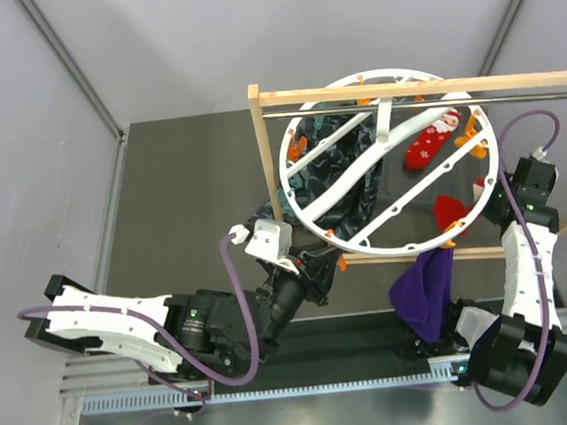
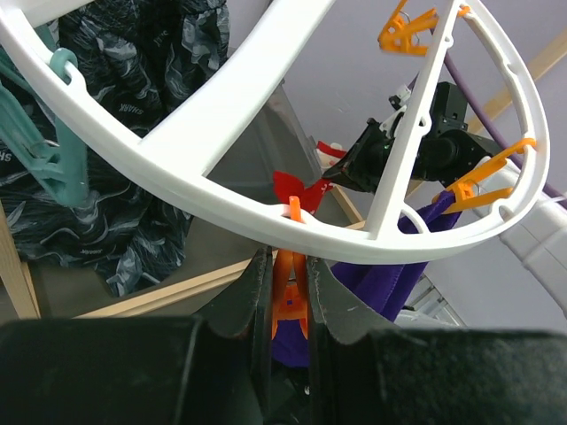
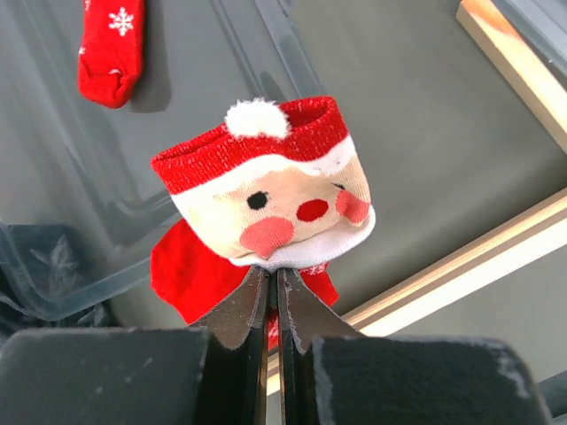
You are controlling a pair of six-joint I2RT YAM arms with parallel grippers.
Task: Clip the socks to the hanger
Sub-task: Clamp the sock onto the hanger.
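The hanger is a white ring hung from the rack's rod; its rim crosses just above my left fingers. My left gripper is shut on an orange clip under the near rim. My right gripper is shut on a red Santa-face sock at the ring's right side. A purple sock hangs from the near rim. Another red sock and a black printed plastic bag lie below the ring.
The wooden-framed rack with its metal rod stands around the hanger; its lower bar runs beneath the right gripper. Teal plastic pieces hang by the black plastic bag. More orange clips sit on the rim. Grey walls close in on both sides.
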